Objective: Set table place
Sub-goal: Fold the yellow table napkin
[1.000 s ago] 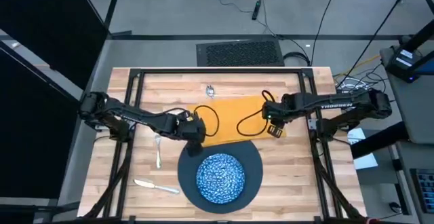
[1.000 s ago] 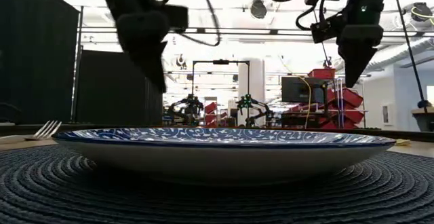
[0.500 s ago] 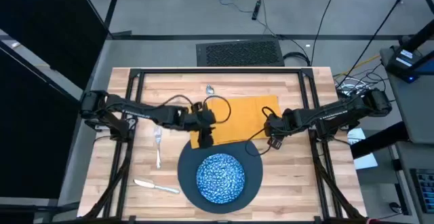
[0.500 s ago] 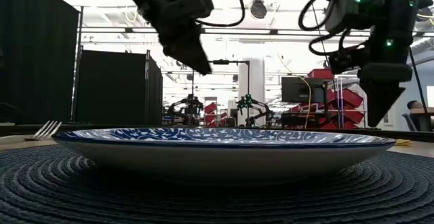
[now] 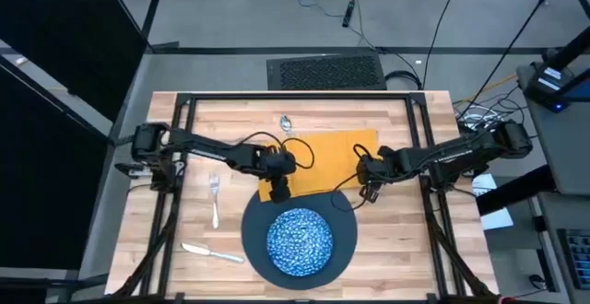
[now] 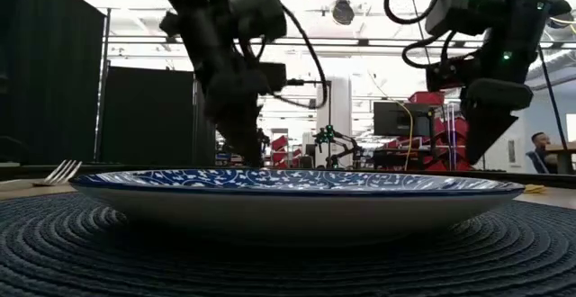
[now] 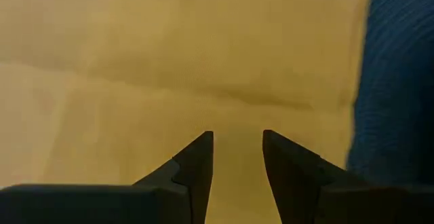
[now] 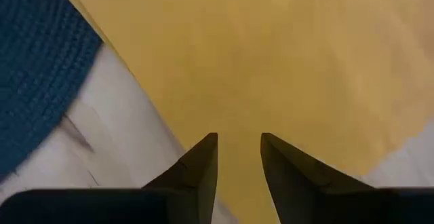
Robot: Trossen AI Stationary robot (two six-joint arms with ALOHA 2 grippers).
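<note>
A mustard-yellow napkin [image 5: 323, 161] lies flat on the wooden table [image 5: 415, 239], just beyond a dark round woven mat [image 5: 343, 214]. A blue-and-white patterned plate [image 5: 300, 239] sits on the mat. My left gripper [image 5: 277, 192] stands open low over the napkin's near left corner [image 7: 203, 61], beside the mat's edge [image 7: 400, 68]. My right gripper [image 5: 367, 192] stands open over the napkin's near right corner [image 8: 271, 61]. On the wood lie a fork [image 5: 215, 198], a knife [image 5: 210, 251] and a spoon [image 5: 287, 122]. My left gripper points down at the napkin's near left corner with its fingers apart; whether its fingertips [image 7: 196, 163] touch the cloth I cannot tell. My right gripper points down at the napkin's near right edge, fingers apart; whether its fingertips [image 8: 203, 163] touch the cloth I cannot tell.
A black metal frame [image 5: 295, 97] runs around the tabletop, with rails down both sides. In the low view the plate's rim [image 6: 297, 182] hides the table behind it. Bare wood lies to the right of the mat.
My left gripper has gone from beside the mat's left side toward the table's right, over the napkin's near left corner, and has come down behind the plate. My right gripper has moved toward the near edge and come down over the napkin's near right corner.
</note>
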